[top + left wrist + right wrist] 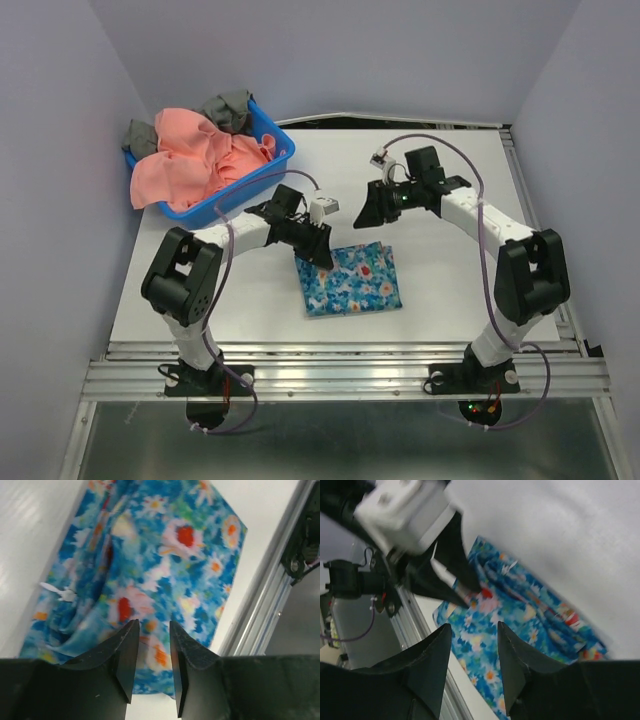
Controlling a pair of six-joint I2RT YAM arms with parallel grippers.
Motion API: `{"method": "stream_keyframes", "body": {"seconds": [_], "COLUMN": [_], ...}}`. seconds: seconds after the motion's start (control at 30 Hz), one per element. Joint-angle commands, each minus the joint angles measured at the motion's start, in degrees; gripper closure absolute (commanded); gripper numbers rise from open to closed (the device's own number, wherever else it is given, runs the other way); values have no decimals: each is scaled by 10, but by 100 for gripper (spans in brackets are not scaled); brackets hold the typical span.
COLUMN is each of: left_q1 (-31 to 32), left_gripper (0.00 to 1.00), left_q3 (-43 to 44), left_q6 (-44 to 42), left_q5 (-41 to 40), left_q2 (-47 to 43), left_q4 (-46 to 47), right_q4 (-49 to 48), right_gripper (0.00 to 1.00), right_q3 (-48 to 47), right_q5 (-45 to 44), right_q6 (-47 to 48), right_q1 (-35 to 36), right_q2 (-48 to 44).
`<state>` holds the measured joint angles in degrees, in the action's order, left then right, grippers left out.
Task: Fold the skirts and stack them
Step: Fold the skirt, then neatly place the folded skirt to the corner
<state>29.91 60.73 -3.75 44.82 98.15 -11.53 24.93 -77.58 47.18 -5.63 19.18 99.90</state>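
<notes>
At the near edge of the table, at 6 o'clock in the top view, we see a metal rail carrying both arm bases. Just beyond it, a little to the 6 o'clock side of the table's middle, the blue flowered skirt lies flat, folded into a compact rectangle. In the left wrist view a small white plastic tag sticks out of the cloth near a creased fold.

The left gripper is at the 10 o'clock corner of this skirt. Its dark fingers stand only a narrow gap apart, with nothing between them, and we see the flower print through the gap. In the right wrist view its tips reach down to the cloth, but we cannot tell if they press it.

The right gripper hangs just past the skirt's far edge, at about 12 o'clock from it. Its jaws are apart and empty, and it does not touch the cloth.

Farther away, at 10 o'clock on the table, stands a blue plastic basket. The salmon-pink skirt is heaped inside it and spills over the rim, with a grey cloth behind it
</notes>
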Motion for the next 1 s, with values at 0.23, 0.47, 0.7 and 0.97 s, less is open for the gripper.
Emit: {"method": "stream_keyframes", "body": {"seconds": [0.23, 0.47, 0.7, 0.97], "left_q1": [-57, -69, -72, -96], "left_gripper": [59, 46, 33, 2], "left_q3": [47, 90, 132, 91], "left_q6": [58, 15, -28, 10], "left_q5": [26, 13, -96, -241], "left_q2": [111, 75, -66, -206], "left_q4": [49, 17, -43, -29], "right_q4": [-42, -35, -1, -23], "right_gripper": [57, 54, 38, 25], "right_q3": [160, 110, 73, 117], "right_q5": [-71, -223, -394, -513], "right_q6": [-49, -52, -64, -46], "right_q1": [46, 41, 52, 169], "right_q2": [28, 57, -4, -59]}}
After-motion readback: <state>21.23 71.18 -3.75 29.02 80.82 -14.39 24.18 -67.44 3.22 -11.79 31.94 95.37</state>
